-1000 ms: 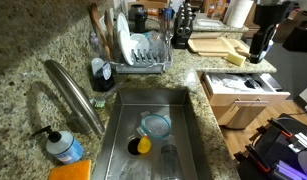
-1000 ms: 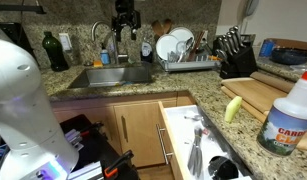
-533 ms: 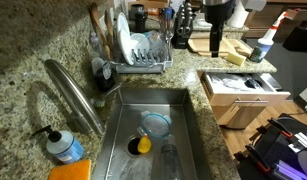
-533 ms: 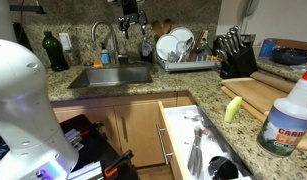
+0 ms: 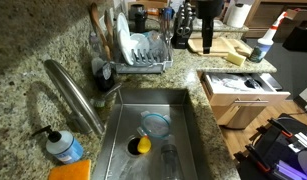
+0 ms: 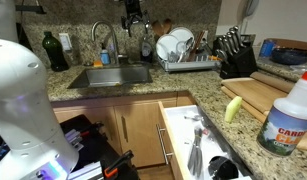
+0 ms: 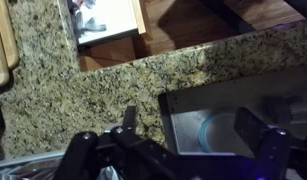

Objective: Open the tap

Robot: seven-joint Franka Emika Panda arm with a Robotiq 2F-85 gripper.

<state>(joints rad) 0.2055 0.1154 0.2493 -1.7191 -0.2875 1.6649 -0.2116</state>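
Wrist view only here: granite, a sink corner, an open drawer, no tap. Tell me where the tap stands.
Observer: The tap stands on the side of the sink opposite the open drawer.
Operator: Give me my gripper's position against it.
Observer: The gripper hangs in the air short of the dish rack at the sink's end, well apart from the tap.
Operator: Name anything near the tap to avoid.
Observer: A clear soap bottle with blue liquid stands on the counter close to the tap.
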